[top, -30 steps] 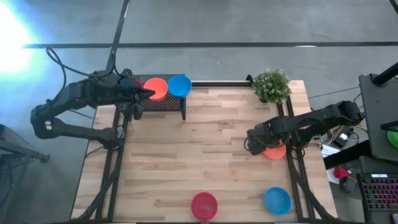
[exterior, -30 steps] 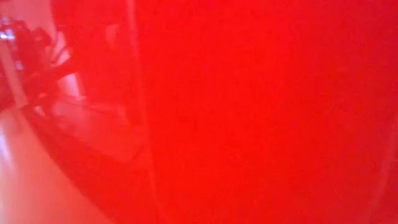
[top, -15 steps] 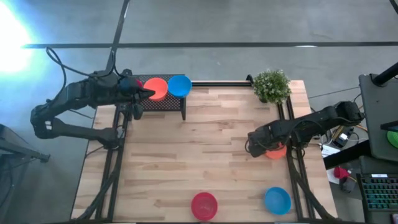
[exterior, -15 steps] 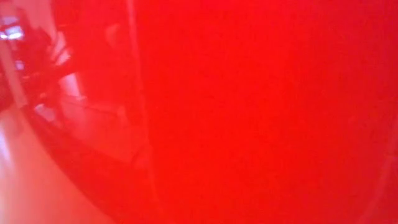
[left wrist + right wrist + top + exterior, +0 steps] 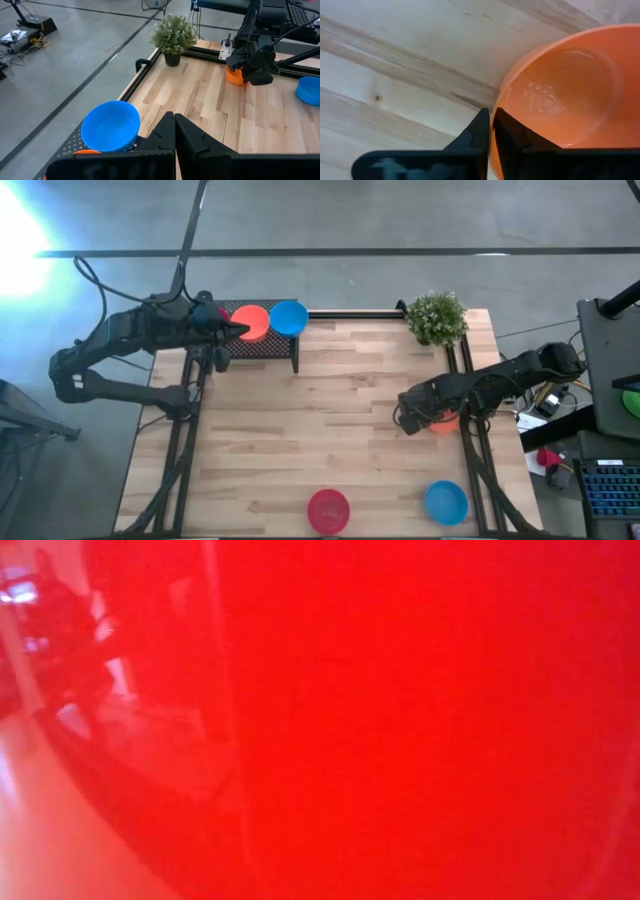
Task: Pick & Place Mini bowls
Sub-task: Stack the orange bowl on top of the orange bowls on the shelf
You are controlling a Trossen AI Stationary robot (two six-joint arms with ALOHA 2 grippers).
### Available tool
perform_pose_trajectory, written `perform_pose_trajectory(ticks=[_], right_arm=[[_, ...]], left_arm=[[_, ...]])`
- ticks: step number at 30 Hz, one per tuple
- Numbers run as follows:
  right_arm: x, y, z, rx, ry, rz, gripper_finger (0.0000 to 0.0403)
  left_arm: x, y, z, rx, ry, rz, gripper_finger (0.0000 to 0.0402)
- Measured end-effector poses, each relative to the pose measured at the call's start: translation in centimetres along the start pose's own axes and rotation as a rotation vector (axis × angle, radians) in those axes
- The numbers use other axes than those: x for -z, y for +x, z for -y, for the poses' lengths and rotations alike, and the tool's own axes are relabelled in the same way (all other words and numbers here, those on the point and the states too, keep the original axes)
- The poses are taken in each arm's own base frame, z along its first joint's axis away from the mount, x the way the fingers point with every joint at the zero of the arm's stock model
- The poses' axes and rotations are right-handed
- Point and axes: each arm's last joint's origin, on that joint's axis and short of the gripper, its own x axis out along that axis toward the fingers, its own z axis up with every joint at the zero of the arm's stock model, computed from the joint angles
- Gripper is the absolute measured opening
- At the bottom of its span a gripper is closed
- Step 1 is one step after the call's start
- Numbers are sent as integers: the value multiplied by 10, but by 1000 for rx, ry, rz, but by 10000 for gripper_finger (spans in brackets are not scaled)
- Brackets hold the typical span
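Note:
An orange mini bowl (image 5: 443,423) stands on the table's right side, and my right gripper (image 5: 407,420) is shut on its left edge; the right wrist view shows the bowl (image 5: 560,95) upright. On a black rack (image 5: 262,347) at the far left sit an orange bowl (image 5: 252,322) and a blue bowl (image 5: 289,317). My left gripper (image 5: 175,120) is shut with nothing between its fingers. It stands over the rack beside the orange bowl; I cannot tell whether it touches anything. A red bowl (image 5: 328,510) and a blue bowl (image 5: 446,502) rest near the front edge. My right gripper holds the orange bowl by its rim (image 5: 496,102) on the side facing the table's left. One finger is outside the wall and one finger (image 5: 512,135) is inside. The fingers come from above, pointing almost straight down. The bowl stands upright with its base on the table.
A small green potted plant (image 5: 437,317) stands at the far right edge. The red bowl (image 5: 400,720) sits right before the low camera and fills its view. Bare wood lies across the table's middle (image 5: 320,420).
My right gripper has moved a little toward the near edge and down at the orange bowl, so that it covers more of the bowl. The bowl stays where it was.

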Motion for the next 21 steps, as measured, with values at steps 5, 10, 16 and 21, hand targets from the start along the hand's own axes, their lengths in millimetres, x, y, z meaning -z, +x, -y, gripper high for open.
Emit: perform_pose_trajectory(ticks=[5,10,16,21], right_arm=[[-1,-6,-5,-27,-6,7,11],[-3,-28,-22,-122,-32,33,9],[-7,-66,-48,-249,-106,95,8],[-15,-85,-79,-274,-274,142,8]], left_arm=[[0,0,0,0,0,0,0],[0,0,0,1,0,0,0],[0,0,0,3,4,0,0],[0,0,0,11,39,0,0]])
